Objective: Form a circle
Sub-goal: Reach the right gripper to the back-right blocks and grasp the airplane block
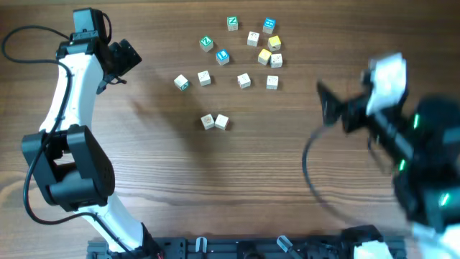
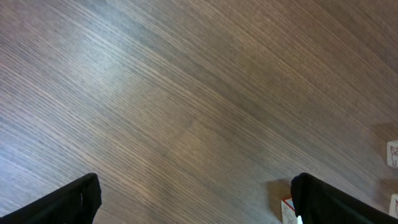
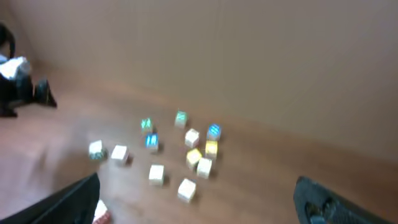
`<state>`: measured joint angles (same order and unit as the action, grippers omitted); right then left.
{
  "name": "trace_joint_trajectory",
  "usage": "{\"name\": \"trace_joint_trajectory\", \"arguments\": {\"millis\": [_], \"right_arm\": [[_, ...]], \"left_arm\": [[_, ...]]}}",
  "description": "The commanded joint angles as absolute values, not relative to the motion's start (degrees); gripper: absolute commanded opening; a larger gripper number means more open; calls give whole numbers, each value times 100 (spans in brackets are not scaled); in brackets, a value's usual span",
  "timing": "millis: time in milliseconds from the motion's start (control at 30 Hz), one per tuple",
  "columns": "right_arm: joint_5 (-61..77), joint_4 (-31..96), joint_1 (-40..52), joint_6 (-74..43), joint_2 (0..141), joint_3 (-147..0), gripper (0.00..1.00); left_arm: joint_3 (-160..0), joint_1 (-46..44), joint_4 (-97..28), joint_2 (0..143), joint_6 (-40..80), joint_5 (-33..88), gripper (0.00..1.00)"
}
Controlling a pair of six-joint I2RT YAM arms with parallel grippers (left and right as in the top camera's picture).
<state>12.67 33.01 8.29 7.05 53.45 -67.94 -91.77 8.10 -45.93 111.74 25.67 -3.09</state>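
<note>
- While the letter cubes lie scattered over the upper middle of the wooden table, no ring has been formed; the task is judged to stand at its opening step.
- The nearest approach to a circle is a loose cluster at the upper right of the scatter. There, two yellow cubes and two cream cubes sit just beside one another, without a closed outline.
- The green-faced cubes and blue-faced cubes stand around and beside this cluster.
- A pair of cream cubes lies side by side, apart from the rest, toward the near edge.
- The left gripper has its jaws spread wide and holds nothing. It hangs over bare wood, well to the left of the cubes.
- The right gripper is likewise wide and empty, to the right of the scatter and pointing toward it; its arm is blurred in the overhead view.
- The next move, as a judgement, is for one gripper to descend over an outlying cream cube, close on its sides and carry it to the cluster.
- Such small cubes call for careful centring, and close neighbours could easily be knocked.
</note>
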Motion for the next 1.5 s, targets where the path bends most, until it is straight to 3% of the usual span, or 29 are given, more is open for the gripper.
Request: {"name": "trace_joint_trajectory", "arguments": {"millis": [0,133,267,733,867,1133,1167,1233,1467], "right_arm": [[1378,4602,816,753,7004,-9380,100],[1389,6578,816,808,9220,-12971,100],[1391,7076,816,812,10630,-14783,100],[1433,7124,816,725,13557,-14763,100],[1466,7347,816,-106,13979,-14763,100],[2495,7264,838,-167,14184,-14143,100],[2471,7196,843,-167,14199,-13952,96],[2211,7013,845,-215,14215,-13537,72],[1354,6025,845,-1068,14215,-11944,63]], "left_arm": [[-9177,821,-4571,11170,2617,-305,100],[-9177,821,-4571,11170,2617,-305,100],[-9177,821,-4571,11170,2617,-305,100],[-9177,821,-4571,11170,2617,-305,100],[-9177,821,-4571,11170,2617,-305,100],[-9177,821,-4571,11170,2617,-305,100],[-9177,821,-4571,11170,2617,-305,100],[-9177,821,-4571,11170,2617,-305,100],[-9177,821,-4571,11170,2617,-305,100]]}}
